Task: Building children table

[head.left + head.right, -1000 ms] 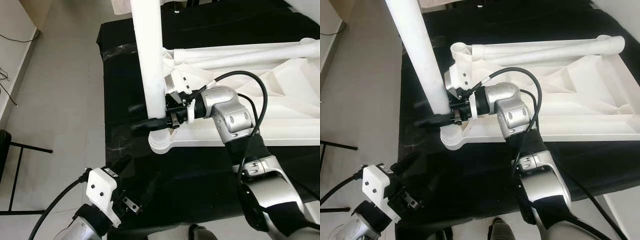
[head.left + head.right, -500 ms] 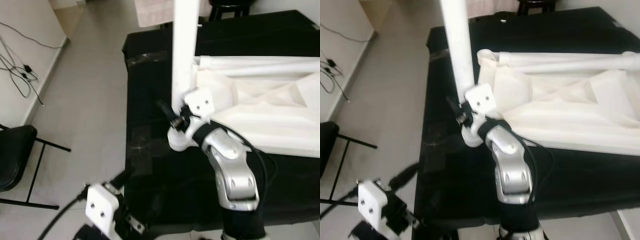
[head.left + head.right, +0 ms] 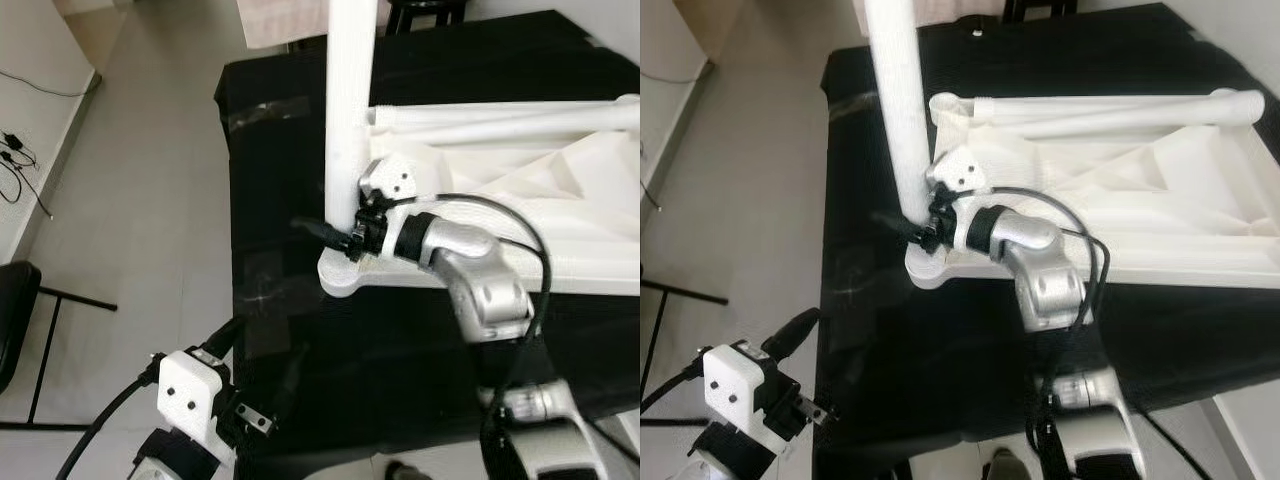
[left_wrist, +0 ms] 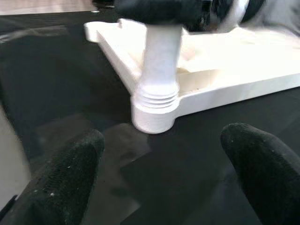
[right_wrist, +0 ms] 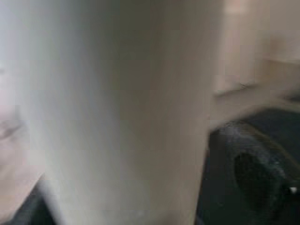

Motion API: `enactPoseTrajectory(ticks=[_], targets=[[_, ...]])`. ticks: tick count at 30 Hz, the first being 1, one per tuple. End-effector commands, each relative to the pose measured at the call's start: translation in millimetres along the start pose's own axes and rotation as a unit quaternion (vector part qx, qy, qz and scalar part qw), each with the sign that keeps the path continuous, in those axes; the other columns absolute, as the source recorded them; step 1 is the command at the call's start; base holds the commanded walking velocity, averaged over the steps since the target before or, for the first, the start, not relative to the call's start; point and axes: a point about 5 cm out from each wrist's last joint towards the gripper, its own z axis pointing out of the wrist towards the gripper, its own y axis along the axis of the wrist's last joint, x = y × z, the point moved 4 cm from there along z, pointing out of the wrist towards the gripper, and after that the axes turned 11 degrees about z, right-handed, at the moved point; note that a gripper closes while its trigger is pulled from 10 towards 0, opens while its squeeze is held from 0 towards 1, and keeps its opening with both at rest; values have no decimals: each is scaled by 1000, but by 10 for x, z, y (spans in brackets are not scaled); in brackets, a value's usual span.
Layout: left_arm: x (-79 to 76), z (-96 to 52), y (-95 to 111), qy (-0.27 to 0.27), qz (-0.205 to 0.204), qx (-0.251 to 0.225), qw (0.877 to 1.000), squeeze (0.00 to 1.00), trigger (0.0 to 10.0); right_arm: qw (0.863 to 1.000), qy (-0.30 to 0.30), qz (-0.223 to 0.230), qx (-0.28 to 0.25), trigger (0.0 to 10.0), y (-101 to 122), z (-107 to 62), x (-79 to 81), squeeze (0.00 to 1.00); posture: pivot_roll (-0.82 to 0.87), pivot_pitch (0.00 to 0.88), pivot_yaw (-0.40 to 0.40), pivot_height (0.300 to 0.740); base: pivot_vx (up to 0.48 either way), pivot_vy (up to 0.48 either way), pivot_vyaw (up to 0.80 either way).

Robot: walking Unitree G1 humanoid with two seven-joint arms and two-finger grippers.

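Observation:
A white plastic table top (image 3: 560, 180) lies upside down on a black cloth. A white leg (image 3: 350, 120) stands upright in its near left corner socket (image 3: 340, 282). My right gripper (image 3: 335, 226) is open around the leg just above the socket. One black finger (image 3: 308, 227) pokes out past the leg. In the right wrist view the leg (image 5: 117, 112) is pressed close, with a finger pad (image 5: 253, 173) beside it. A second leg (image 3: 500, 120) lies along the top's far edge. My left gripper (image 4: 164, 187) hangs low at the front left, open, facing the threaded leg base (image 4: 154, 96).
The black cloth (image 3: 270, 150) covers a low surface and has tape patches near its left edge. Grey tiled floor (image 3: 140, 200) lies to the left, with cables (image 3: 20, 150) by the wall and a black chair (image 3: 15, 300). A dark stool (image 3: 420, 10) stands beyond the far edge.
The whole picture swayed as the camera moved. My right gripper stayed around the upright leg, and its forearm now reaches in from the right. The left gripper stayed low.

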Motion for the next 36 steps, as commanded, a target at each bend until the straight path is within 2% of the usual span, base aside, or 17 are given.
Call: enactPoseTrajectory(ticks=[1,2,3,8,13,14,15,16,17,18,24,25,30,31,32,34,36], targets=[[-18,-25,-44,1,-9,12,1000,0,10000,1000,27,-4,-3,10000,-18,15,57,298,9,252,56,740,0,0,0],[-24,-25,-46,1,-10,11,1000,0,10000,998,56,-20,7,10000,13,12,68,298,10,252,57,740,0,0,0],[-28,-28,-49,0,-10,10,1000,0,10000,995,96,-24,14,10000,32,15,107,0,11,249,61,740,0,0,0],[-44,-36,-49,-4,-5,12,1000,0,10000,983,177,-14,50,10000,-3,14,111,0,19,247,63,740,0,0,0],[-47,-36,-46,-5,0,12,1000,0,10000,979,188,5,80,10000,-130,15,55,0,24,241,61,740,0,0,0],[-52,-33,-43,-6,3,11,1000,0,10000,979,187,13,83,8941,-181,36,40,0,24,239,61,740,0,0,0],[-52,-33,-43,-6,3,11,1000,0,10000,979,187,13,83,8941,-181,36,40,0,24,239,61,740,0,0,0],[-58,-30,-40,-7,6,10,1000,0,10000,980,180,23,83,6039,-250,66,30,0,27,237,61,740,0,0,0],[-58,-30,-40,-7,6,10,1000,0,10000,980,180,23,83,6039,-250,66,30,0,27,237,61,740,0,0,0],[-60,-31,-40,-8,9,11,1000,0,10000,981,173,28,84,0,-305,65,28,0,30,235,61,740,0,0,0],[-65,-29,-52,-8,14,12,1000,0,10000,984,154,45,77,0,-426,31,5,0,33,224,62,740,0,0,0],[-68,-23,-77,-9,15,14,1000,0,10000,986,140,62,64,0,-506,-76,-2,0,28,218,60,740,0,0,0],[-67,-20,-96,-10,14,15,1000,0,10000,986,139,76,58,0,-551,-223,21,0,17,215,66,740,0,0,0],[-63,-17,-108,-11,13,16,1000,0,10000,985,141,82,57,0,-576,-315,50,0,2,209,69,740,0,0,0],[-65,-12,-128,-16,11,17,1000,0,10000,988,111,97,51,0,-638,-504,124,0,-3,210,66,740,0,0,0],[-62,-16,-137,-18,9,17,1000,0,10000,993,46,104,43,0,-709,-536,180,0,-7,211,63,740,0,0,0],[-62,-16,-137,-18,9,17,1000,0,10000,993,46,104,43,0,-709,-536,180,0,-7,211,63,740,0,0,0]])
